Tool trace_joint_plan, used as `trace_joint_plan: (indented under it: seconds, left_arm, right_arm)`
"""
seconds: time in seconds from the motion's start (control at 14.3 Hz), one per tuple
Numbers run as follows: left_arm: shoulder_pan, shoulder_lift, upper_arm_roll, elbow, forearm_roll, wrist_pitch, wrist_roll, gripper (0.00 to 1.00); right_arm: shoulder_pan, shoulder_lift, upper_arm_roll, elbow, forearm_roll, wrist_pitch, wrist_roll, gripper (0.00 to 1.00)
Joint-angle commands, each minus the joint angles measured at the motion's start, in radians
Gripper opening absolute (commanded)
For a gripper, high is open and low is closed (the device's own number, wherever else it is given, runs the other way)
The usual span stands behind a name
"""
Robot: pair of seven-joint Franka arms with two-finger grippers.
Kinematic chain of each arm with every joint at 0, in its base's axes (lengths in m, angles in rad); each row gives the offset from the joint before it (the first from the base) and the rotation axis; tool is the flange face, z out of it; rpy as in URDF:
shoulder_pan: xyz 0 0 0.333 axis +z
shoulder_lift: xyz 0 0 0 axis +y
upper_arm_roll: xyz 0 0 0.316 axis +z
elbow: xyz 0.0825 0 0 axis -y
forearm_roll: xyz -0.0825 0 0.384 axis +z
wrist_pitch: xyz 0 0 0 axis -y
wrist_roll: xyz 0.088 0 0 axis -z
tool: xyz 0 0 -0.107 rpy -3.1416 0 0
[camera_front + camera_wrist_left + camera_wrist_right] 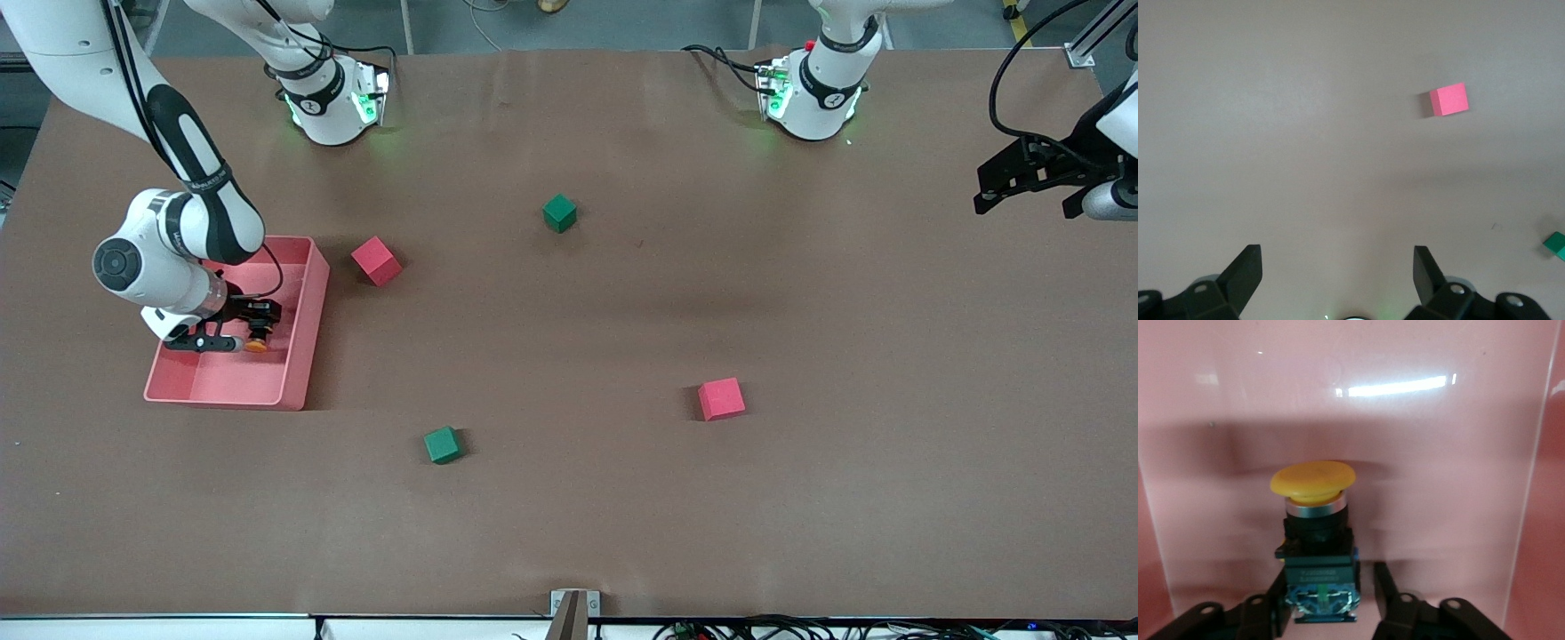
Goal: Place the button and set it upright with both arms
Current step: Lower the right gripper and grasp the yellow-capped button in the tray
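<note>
1. The button (pixel 1315 540) has a round orange-yellow cap, a silver ring beneath it, and a black body with a dark blue base.
2. It sits inside a pink tray (pixel 298 356) at the left of the front frame, toward the right arm's end of the table.
3. The right gripper (pixel 252 327) reaches down into the tray. In the right wrist view its black fingers (pixel 1388 597) stand on either side of the button's body, about half open and closing around it.
4. The tray's pink walls surround the button, well clear of it.
5. The left gripper (pixel 1338 277) waits at the right edge of the front frame, over bare table, jaws spread wide and holding nothing.
6. Two red cubes lie on the brown table (pixel 569 311): one (pixel 376 260) just beside the tray, one (pixel 721 398) at lower right of centre.
7. Two green cubes: one (pixel 559 213) at upper centre, one (pixel 442 444) at lower centre.
</note>
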Motion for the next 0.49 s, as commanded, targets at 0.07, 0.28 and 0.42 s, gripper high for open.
trace_joint_plan:
  seconds: [0.07, 0.28, 0.42]
  left_arm:
    - [0.002, -0.026, 0.0, -0.025, 0.006, 0.009, 0.007, 1.0]
    - [0.002, -0.025, 0.0, -0.025, 0.006, 0.009, 0.007, 1.0]
    - [0.002, -0.025, 0.0, -0.025, 0.006, 0.009, 0.002, 1.0]
  right_arm:
    - [-0.012, 0.007, 0.003, -0.018, -0.009, 0.021, -0.044, 0.16]
    - [-0.012, 0.006, 0.003, -0.018, -0.009, 0.021, -0.044, 0.06]
    - [-0.011, -0.002, 0.003, -0.016, -0.009, 0.008, -0.044, 0.04]
